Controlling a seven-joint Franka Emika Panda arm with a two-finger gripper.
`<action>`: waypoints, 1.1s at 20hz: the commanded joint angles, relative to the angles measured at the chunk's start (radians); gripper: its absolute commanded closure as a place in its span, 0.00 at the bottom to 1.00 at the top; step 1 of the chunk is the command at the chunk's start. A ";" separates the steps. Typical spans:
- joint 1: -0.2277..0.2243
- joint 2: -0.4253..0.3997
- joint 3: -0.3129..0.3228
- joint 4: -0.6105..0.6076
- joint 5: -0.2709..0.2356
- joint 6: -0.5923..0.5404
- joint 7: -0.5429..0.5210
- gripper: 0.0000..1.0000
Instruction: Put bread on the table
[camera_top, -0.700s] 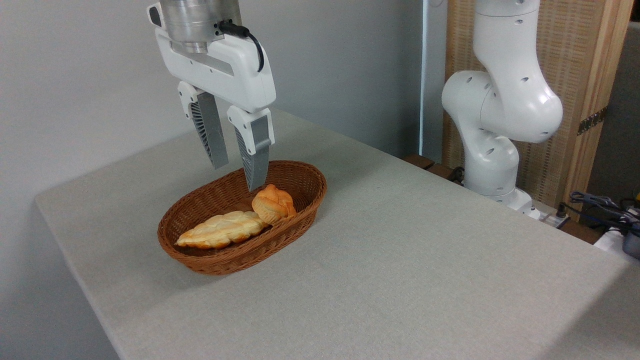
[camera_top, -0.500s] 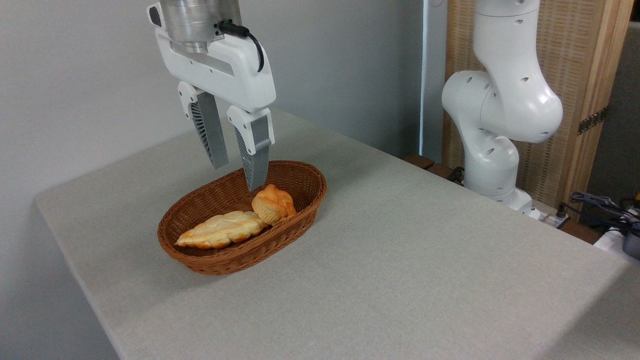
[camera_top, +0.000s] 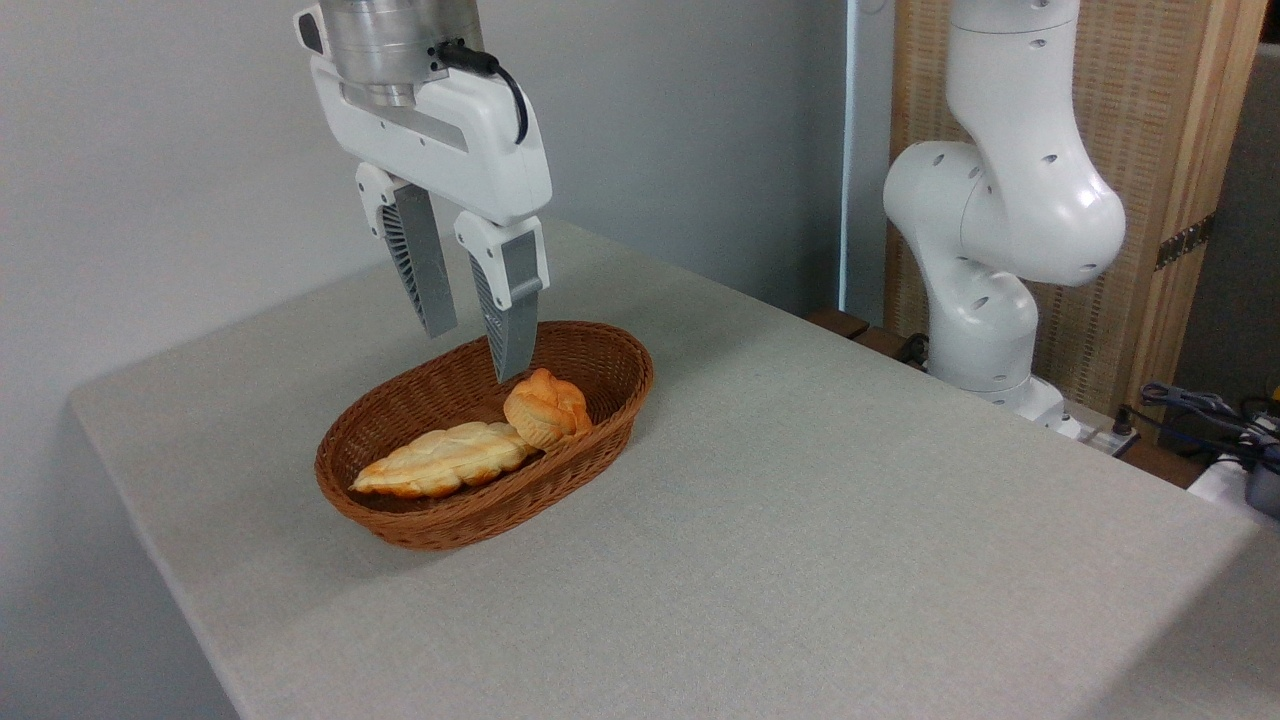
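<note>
Wide bare table (camera_top: 800, 520) from 2 to 6 o'clock of basket (camera_top: 600, 400); table edge near at 9 o'clock. Gripper (camera_top: 475, 355) empty, fingers fully open, hanging over basket's far end. Bread (camera_top: 445, 458) lying flat in basket, at 7 o'clock of fingertips, apart from them, touching bun (camera_top: 547, 408).

The bread (camera_top: 445, 459) is a long, flat, leaf-shaped braided loaf, pale golden with browner edges. It lies flat in a brown wicker basket (camera_top: 400, 525), its length along the basket's, one end touching a small round bun (camera_top: 547, 408). The table (camera_top: 800, 520) is a large top with a light grey-beige cloth-like surface and rounded corners, and it carries the basket
</note>
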 joint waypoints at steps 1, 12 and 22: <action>-0.007 -0.014 0.007 -0.009 0.003 -0.015 0.010 0.00; -0.005 -0.061 -0.073 -0.107 -0.023 0.075 0.007 0.00; -0.005 -0.095 -0.188 -0.401 -0.051 0.431 0.011 0.00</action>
